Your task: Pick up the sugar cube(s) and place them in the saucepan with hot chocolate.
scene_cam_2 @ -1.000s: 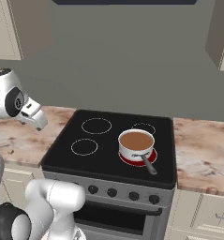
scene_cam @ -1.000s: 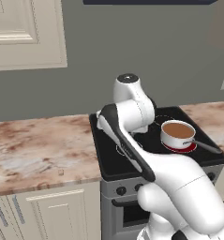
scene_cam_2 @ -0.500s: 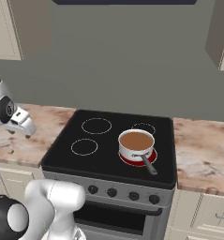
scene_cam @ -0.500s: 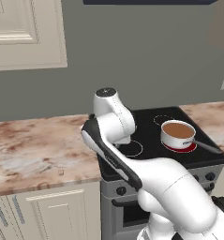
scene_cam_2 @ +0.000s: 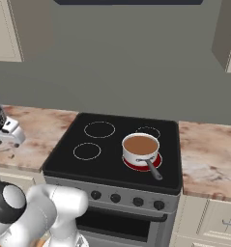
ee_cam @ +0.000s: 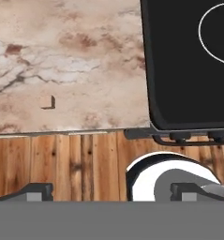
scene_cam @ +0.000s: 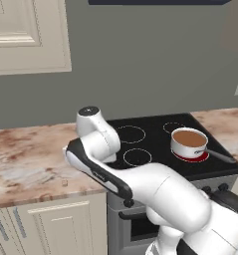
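One tiny pale tan sugar cube (ee_cam: 47,101) lay on the marbled counter (ee_cam: 76,61), left of the black stove (ee_cam: 188,65). I judged the wide-open, empty gripper (ee_cam: 111,190) needed centring over it before descending toward the small white saucepan's (scene_cam_2: 140,150) ingredient.

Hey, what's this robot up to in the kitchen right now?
The white robot arm is reaching left over the marbled counter, its hand above the front edge with nothing in it. The tiny pale sugar cube sits untouched on the counter. The white saucepan of hot chocolate waits on the black stove.
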Robot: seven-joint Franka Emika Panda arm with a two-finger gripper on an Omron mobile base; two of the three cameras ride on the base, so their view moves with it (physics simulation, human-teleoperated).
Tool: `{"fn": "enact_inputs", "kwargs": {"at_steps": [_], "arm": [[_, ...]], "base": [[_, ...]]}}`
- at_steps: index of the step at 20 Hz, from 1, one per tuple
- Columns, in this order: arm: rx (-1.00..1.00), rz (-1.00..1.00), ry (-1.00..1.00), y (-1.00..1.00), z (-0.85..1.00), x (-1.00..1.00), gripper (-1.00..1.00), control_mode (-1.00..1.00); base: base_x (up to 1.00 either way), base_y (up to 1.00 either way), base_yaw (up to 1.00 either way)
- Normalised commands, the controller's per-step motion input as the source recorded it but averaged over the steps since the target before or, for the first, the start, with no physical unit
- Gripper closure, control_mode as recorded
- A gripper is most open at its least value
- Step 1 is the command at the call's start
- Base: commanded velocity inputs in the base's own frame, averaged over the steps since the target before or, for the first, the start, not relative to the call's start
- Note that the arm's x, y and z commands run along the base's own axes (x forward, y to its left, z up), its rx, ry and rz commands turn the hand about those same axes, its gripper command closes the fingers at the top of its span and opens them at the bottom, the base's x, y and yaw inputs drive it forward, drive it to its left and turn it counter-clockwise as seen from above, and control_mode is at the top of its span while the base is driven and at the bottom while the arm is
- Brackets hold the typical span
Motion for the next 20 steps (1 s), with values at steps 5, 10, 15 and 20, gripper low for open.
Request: {"fn": "enact_inputs", "kwargs": {"at_steps": [5, 10, 15, 20], "arm": [[0.0, 0.09, 0.03, 0.49, -0.37, 0.19, -1.0, -1.0], [0.0, 0.06, 0.04, 0.45, -0.41, 0.25, -1.0, -1.0], [0.0, 0.03, 0.04, 0.44, -0.44, 0.33, -1.0, -1.0], [0.0, 0.01, 0.01, 0.45, -0.39, 0.25, -1.0, -1.0]], "base": [[0.0, 0.0, 0.0], [0.0, 0.0, 0.0], [0.0, 0.0, 0.0], [0.0, 0.0, 0.0]]}}
